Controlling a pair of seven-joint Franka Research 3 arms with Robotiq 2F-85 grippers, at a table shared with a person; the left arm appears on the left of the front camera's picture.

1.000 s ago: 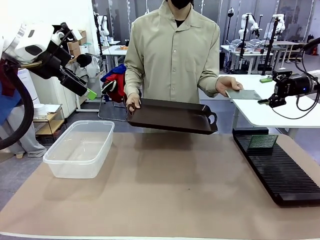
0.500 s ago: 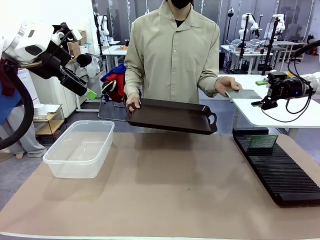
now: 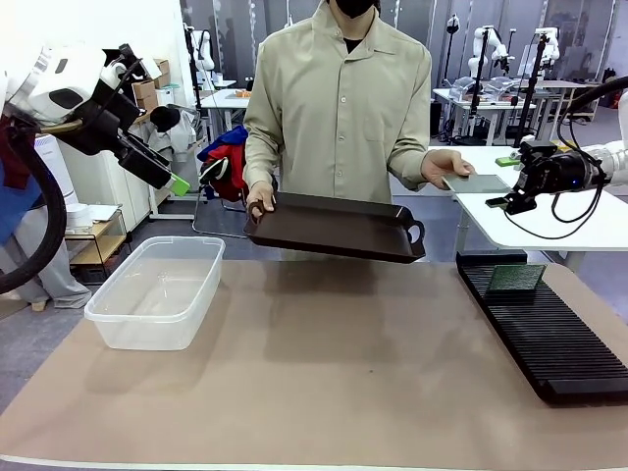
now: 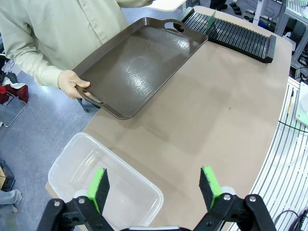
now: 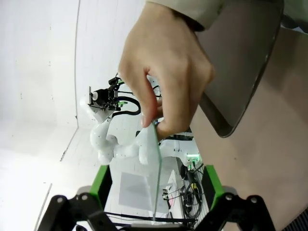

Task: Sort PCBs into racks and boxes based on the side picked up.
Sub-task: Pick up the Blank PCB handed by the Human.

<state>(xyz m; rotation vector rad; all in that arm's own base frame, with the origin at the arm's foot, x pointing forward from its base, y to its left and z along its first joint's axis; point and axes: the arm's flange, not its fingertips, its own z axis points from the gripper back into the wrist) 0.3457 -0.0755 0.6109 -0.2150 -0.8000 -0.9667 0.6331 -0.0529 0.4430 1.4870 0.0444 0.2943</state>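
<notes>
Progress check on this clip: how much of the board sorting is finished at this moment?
Done: one board stands in the rack. In hand: the person's hand offers the second board, and the open right end effector brackets its edge without gripping. Left: grip and place it. The tub and tray are empty; the left end effector hangs open above the tub.
</notes>
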